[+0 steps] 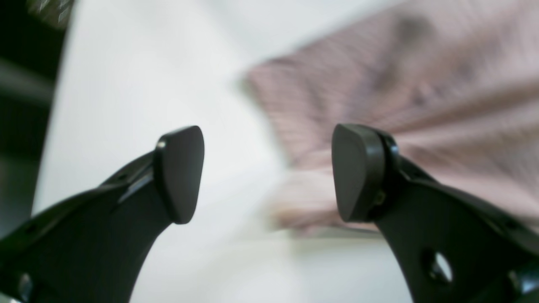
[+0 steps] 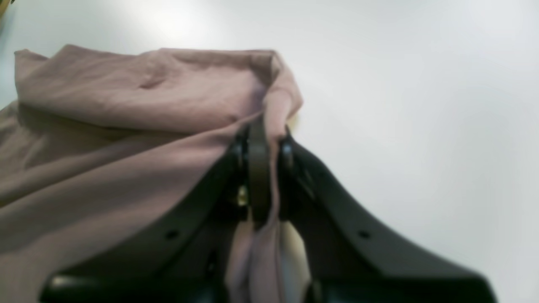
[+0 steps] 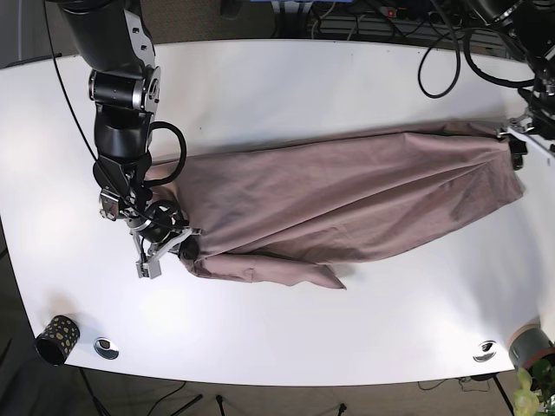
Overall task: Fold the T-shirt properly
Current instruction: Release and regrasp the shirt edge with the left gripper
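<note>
- At the near edge of the white worktop (image 3: pixel 277 338) stand a small dark patterned cup (image 3: pixel 55 337), a round metal fitting (image 3: pixel 107 347) next to it, and a second such fitting (image 3: pixel 485 351) far along the same edge.
- A little further in, the right claw (image 3: pixel 184 246) is closed tight on a corner of the pink T-shirt (image 3: pixel 347 195); in its wrist view, cloth is pinched between the dark fingers (image 2: pixel 257 168) and trails down behind them.
- The T-shirt lies stretched in a long, wrinkled band across the middle of the worktop, with one folded flap pointing toward the near edge.
- At the shirt's other end the left claw (image 3: pixel 518 152) is just beside the cloth's corner; its wrist view shows the pads (image 1: pixel 181 172) spread wide with nothing between them, the blurred pink cloth lying beyond.
- Past the worktop's far edge, black cables (image 3: pixel 451 48) hang in loops.
</note>
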`<move>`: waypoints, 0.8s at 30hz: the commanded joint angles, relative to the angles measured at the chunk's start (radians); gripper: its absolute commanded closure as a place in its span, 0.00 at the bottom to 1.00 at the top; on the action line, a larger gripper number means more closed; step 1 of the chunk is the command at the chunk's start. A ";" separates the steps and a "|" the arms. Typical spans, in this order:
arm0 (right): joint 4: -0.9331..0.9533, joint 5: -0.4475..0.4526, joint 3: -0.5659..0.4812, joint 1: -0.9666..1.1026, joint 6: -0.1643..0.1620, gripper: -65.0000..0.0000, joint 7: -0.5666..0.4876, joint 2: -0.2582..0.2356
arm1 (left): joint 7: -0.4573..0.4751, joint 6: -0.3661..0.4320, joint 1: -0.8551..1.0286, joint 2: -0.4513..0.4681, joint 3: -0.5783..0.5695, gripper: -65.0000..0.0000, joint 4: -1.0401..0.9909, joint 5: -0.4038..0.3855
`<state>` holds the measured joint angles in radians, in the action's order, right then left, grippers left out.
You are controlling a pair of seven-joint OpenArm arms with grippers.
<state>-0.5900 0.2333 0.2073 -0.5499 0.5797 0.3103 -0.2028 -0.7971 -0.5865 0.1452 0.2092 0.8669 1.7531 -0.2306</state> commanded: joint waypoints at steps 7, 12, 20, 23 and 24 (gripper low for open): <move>-0.020 0.013 0.001 -0.032 0.010 1.00 -0.020 -0.008 | -0.072 0.004 -0.095 0.059 0.111 0.31 -0.189 -0.094; -0.020 0.013 0.001 -0.032 0.013 1.00 -0.020 -0.008 | -0.072 0.003 -0.143 0.086 0.108 0.31 -0.315 -0.099; -0.020 0.013 0.001 -0.032 0.013 1.00 -0.020 -0.008 | -0.072 0.003 -0.230 0.086 0.107 0.31 -0.479 -0.099; -0.020 0.015 0.001 -0.031 0.013 1.00 -0.020 -0.008 | -0.072 0.003 -0.256 0.085 0.104 0.31 -0.528 -0.099; -0.020 0.015 0.001 -0.031 0.013 1.00 -0.020 -0.008 | -0.072 0.003 -0.261 0.085 0.096 0.31 -0.539 -0.099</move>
<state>-0.5900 0.2329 0.2073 -0.5499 0.5831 0.3115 -0.2024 -0.8898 -0.5774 -0.0978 0.2703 0.9722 1.2190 -0.3134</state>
